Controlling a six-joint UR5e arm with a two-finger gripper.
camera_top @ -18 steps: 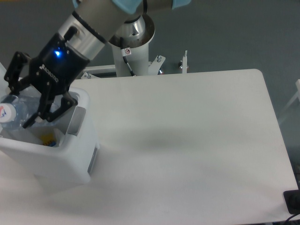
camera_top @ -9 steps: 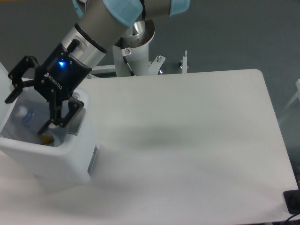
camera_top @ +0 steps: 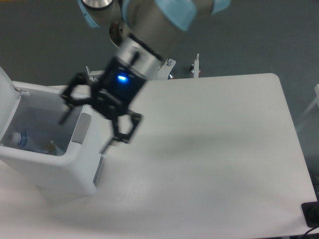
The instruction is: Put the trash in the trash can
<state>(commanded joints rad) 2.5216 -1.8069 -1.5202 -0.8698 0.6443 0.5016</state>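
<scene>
Now the gripper [camera_top: 89,122], fingers spread apart and empty, hangs above the table; the trash can [camera_top: 50,167], bottle [camera_top: 25,140] inside, lies toward nine o'clock.

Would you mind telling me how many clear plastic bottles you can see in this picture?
1. The crushed clear plastic bottle lies at the bottom of the open boxy white trash can, at the table's left. The bin's walls could hide other trash.

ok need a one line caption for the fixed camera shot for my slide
Open pincer above the table beside the trash can, crushed bottle lying inside.
</scene>
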